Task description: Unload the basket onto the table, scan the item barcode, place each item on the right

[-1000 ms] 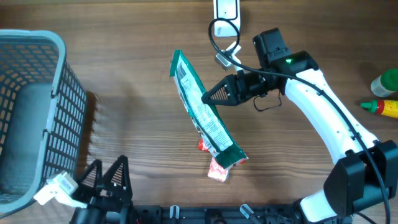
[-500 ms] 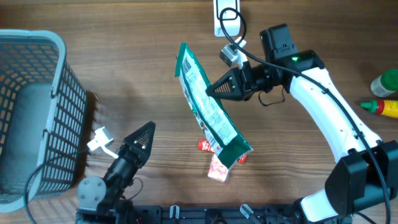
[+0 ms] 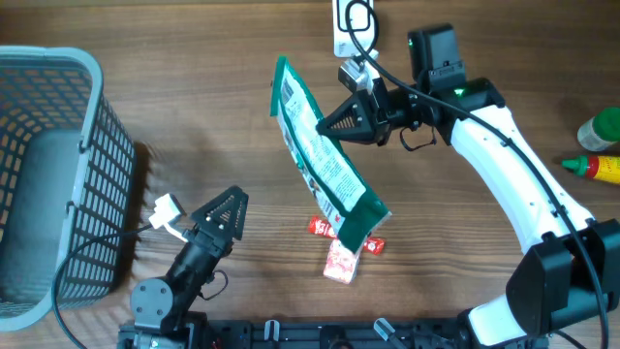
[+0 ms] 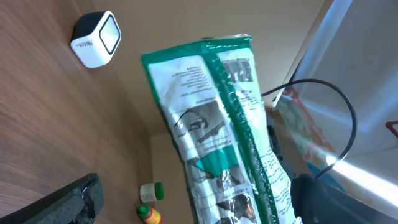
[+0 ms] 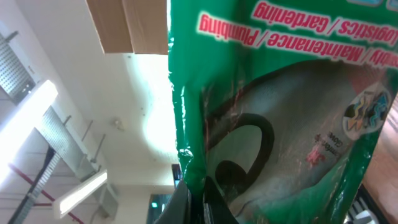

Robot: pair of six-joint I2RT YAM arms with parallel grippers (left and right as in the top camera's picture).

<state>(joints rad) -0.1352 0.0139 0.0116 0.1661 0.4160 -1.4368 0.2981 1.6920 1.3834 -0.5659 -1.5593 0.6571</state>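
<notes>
Plastic, glossy and crinkled: the long green-and-white printed packet [image 3: 325, 179] hangs tilted over mid-table, pinched along one edge by the closed right gripper [image 3: 323, 127]. Its lower end covers part of some small red sachets [image 3: 339, 264]. The left gripper [image 3: 228, 206] stands spread wide and empty, near the grey mesh basket [image 3: 58, 68]. A white boxy scanner [image 3: 349, 21] is cut off at the far edge.

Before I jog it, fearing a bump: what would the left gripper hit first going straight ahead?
Probably the green packet held by the right gripper; depth is unclear.
</notes>
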